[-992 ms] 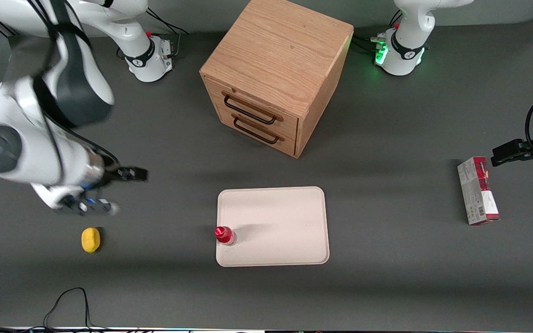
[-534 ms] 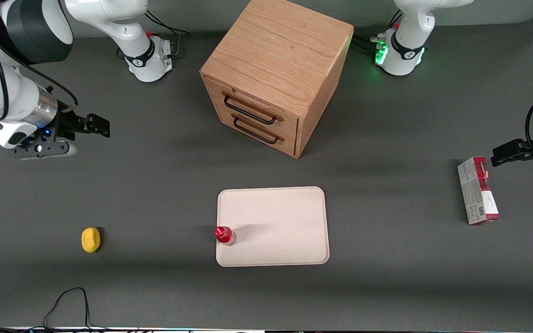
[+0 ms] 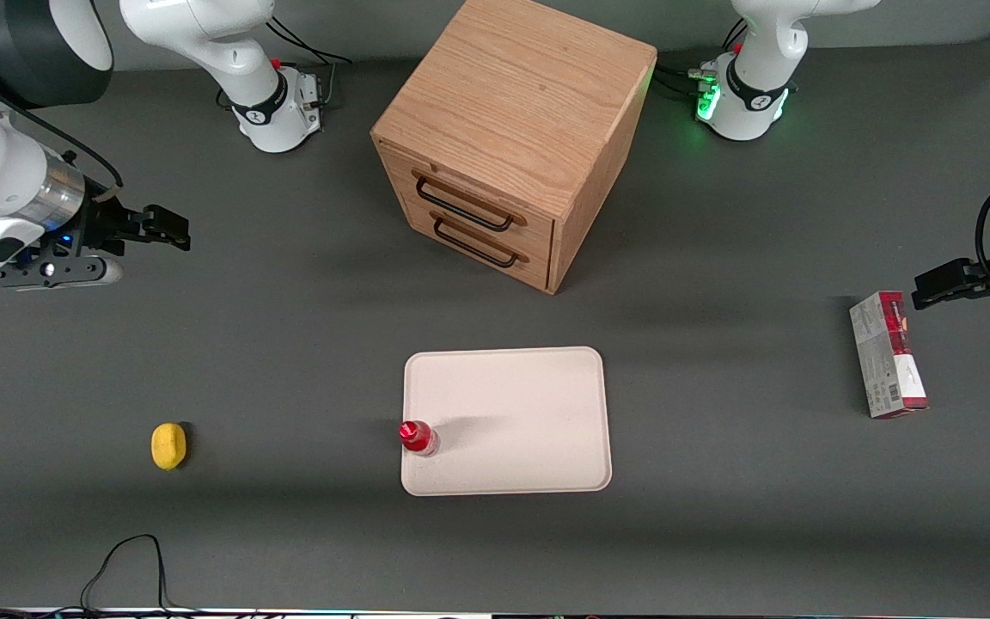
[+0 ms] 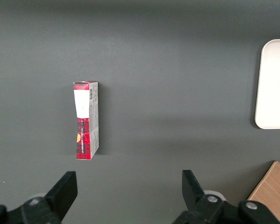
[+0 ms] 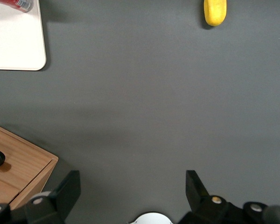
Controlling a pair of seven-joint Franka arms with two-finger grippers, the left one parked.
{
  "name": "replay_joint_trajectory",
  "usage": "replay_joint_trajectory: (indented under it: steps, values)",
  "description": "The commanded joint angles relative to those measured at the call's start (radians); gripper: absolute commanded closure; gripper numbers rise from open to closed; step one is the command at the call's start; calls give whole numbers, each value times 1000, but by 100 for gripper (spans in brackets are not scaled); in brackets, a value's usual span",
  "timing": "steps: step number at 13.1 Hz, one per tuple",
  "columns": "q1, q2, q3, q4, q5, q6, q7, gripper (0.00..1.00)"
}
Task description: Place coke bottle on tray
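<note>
Since the coke bottle (image 3: 417, 437) already stands upright on the tray (image 3: 529, 404), we judge the placing done.
It sits just inside the tray's rim, toward the working arm's end, while our gripper (image 3: 170, 227) hangs empty, fingers apart, well clear.

1. This looks like a robotics lab: two white arm bases (image 3: 276, 107) are bolted at the counter's (image 3: 718, 533) edge farthest from the front camera, one lit green.
2. The counter is a plain dark grey mat, with black cables (image 3: 130, 563) trailing over its near edge.
3. The props seem staged: a small wooden cabinet (image 3: 508, 137), a cream tray (image 3: 521, 404), a carton (image 3: 888, 354).
4. The working arm's claw (image 3: 164, 228) hangs open, holding nothing, near the counter's end.
</note>
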State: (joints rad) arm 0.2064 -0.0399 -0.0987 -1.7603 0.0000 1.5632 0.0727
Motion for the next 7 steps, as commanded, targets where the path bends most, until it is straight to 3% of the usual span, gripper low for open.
replay_joint_trajectory:
  steps: [1,7]
  values:
    - [39,23,-19,65,18,-55,-24,0]
    - [21,23,-19,85,26,-103,-56,0]
